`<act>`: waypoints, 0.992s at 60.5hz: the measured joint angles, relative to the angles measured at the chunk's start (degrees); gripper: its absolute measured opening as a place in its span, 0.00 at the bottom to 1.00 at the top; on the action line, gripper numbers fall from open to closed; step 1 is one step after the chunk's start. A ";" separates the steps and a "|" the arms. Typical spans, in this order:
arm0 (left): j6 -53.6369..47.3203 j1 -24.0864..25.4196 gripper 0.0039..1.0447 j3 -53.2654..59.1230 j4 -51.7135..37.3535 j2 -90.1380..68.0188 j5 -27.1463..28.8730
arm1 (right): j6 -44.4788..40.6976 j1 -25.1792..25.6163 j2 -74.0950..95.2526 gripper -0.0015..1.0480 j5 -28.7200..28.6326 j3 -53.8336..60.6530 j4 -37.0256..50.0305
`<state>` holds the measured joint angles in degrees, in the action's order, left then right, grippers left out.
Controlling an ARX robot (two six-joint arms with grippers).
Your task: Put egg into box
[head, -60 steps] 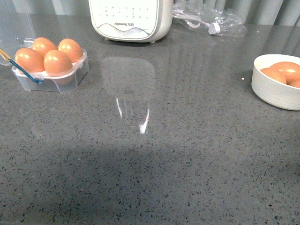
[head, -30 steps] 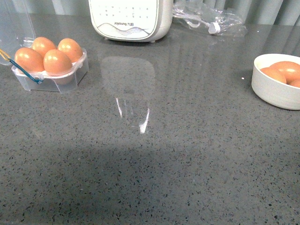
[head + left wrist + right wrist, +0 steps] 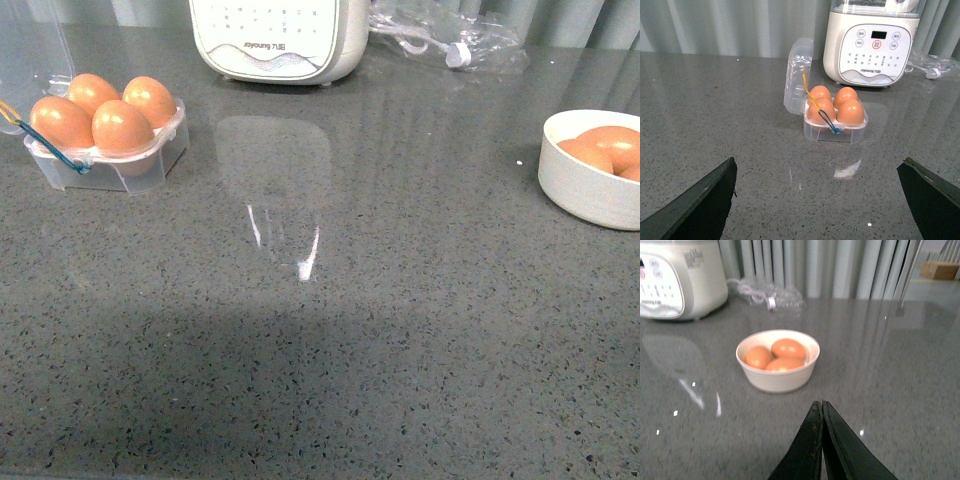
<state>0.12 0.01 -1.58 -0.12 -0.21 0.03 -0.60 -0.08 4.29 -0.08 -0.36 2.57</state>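
Grey speckled table (image 3: 350, 330), front view: the clear plastic egg box (image 3: 120, 170) stands at the far left, and all four cells are filled, each holding one of four brown eggs (image 3: 122, 128). The hinged lid (image 3: 797, 75) is open and stands upright on the side of the box away from the bowl. Thin blue and yellow bands (image 3: 826, 115) cross over the eggs and hang down the front wall of the box. A round white bowl (image 3: 585, 195) sits at the far right, well apart from the box, and holds three more brown eggs (image 3: 787, 348). A white Joyoung appliance (image 3: 270, 35) stands at the back of the table, just beyond the box, and a crumpled clear plastic bag (image 3: 440, 40) lies to its right. The left tool (image 3: 818, 162) is spread wide, with its two dark fingers (image 3: 700, 205) far apart. It holds nothing and faces the box from some way off. The right tool (image 3: 819, 402) has its fingers pressed together with nothing between them. It points at the bowl and is clear of it.
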 joint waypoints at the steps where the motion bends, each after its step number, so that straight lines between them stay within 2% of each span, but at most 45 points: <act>1: 0.00 0.00 0.94 0.00 0.00 0.00 0.00 | 0.00 0.00 -1.27 0.03 0.00 0.00 -1.51; 32: 0.00 0.00 0.94 0.00 0.00 0.02 0.00 | -0.02 0.00 -4.04 0.05 0.02 0.00 -2.54; 51: 0.00 0.00 0.94 0.00 0.00 0.02 0.00 | 0.00 0.00 -4.04 0.54 0.02 0.00 -2.54; 56: 0.00 0.00 0.94 0.00 0.00 0.02 0.00 | 0.00 0.00 -4.04 0.74 0.02 0.00 -2.54; 60: 0.00 0.00 0.94 0.00 0.00 0.02 0.00 | 0.00 0.00 -4.04 0.86 0.02 0.00 -2.54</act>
<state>0.12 0.01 -1.58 -0.12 -0.19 0.03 -0.60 -0.08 0.25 -0.05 -0.36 0.03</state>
